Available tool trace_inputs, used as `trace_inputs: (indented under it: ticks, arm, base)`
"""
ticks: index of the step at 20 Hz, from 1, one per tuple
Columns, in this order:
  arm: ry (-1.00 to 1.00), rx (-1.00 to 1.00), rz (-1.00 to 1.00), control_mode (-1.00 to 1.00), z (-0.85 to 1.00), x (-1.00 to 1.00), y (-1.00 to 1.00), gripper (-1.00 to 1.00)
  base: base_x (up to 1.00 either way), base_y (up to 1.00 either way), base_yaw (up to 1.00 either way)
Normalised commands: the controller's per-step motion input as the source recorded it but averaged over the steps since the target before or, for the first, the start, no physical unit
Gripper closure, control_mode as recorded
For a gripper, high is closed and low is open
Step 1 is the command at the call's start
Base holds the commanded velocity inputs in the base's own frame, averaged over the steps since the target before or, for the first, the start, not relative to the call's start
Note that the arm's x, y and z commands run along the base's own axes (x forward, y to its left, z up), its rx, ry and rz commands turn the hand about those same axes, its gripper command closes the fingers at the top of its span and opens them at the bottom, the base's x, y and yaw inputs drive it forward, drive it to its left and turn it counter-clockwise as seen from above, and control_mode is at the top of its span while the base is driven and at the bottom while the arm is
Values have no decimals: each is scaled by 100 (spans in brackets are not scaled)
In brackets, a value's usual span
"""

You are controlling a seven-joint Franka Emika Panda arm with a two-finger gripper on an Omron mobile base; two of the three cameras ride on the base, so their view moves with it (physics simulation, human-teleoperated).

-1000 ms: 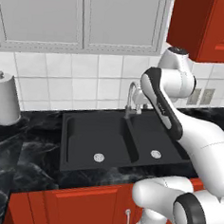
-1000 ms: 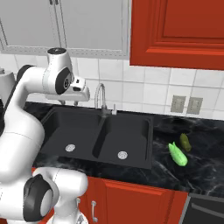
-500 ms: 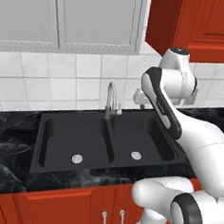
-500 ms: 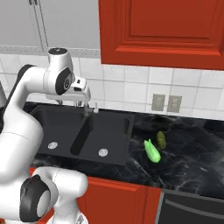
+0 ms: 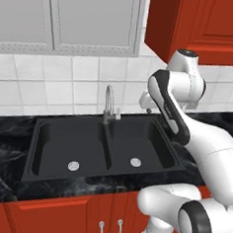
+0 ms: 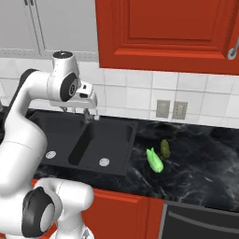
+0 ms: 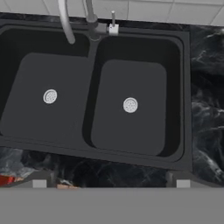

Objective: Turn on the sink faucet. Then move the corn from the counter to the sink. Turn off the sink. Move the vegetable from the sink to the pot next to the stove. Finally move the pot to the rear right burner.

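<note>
The black double sink (image 5: 32,146) (image 6: 128,154) (image 7: 187,96) lies below my raised hand. Its curved steel faucet (image 5: 109,99) (image 7: 65,22) stands at the back divider, with a small white handle (image 7: 113,28) beside it; no water shows. My gripper (image 5: 149,103) (image 6: 78,110) (image 7: 111,183) hovers above the right basin, open, nothing between its widely spread fingers. On the dark counter right of the sink lies the pale green corn (image 6: 154,160), and a smaller olive vegetable (image 6: 165,147) sits just behind it. The pot is out of view.
Red wall cabinets (image 6: 163,32) hang above the counter, grey ones (image 5: 72,16) over the sink. A double outlet (image 6: 171,109) sits on the tiled wall. A dark appliance front (image 6: 200,224) shows at the lower right. Black marble counter (image 6: 200,158) stretches right of the corn.
The whole scene has slid left in both base views, so the base has driven right. The arm keeps the same pose, and the corn sits nearer the picture's middle.
</note>
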Motion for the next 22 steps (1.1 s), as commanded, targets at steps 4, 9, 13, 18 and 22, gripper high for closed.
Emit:
trace_inputs:
  ticks: [4, 9, 13, 18, 22]
  arm:
    - [0, 0, 0, 100, 0, 0, 0, -100]
    - [0, 0, 0, 100, 0, 0, 0, -100]
    - [0, 0, 0, 100, 0, 0, 0, -100]
    - [0, 0, 0, 100, 0, 0, 0, -100]
    - [0, 0, 0, 100, 0, 0, 0, -100]
  base:
    - [40, -10, -6]
    - [42, -17, -13]
    - [3, -49, -8]
    - [1, -50, -1]
    - [2, -54, 4]
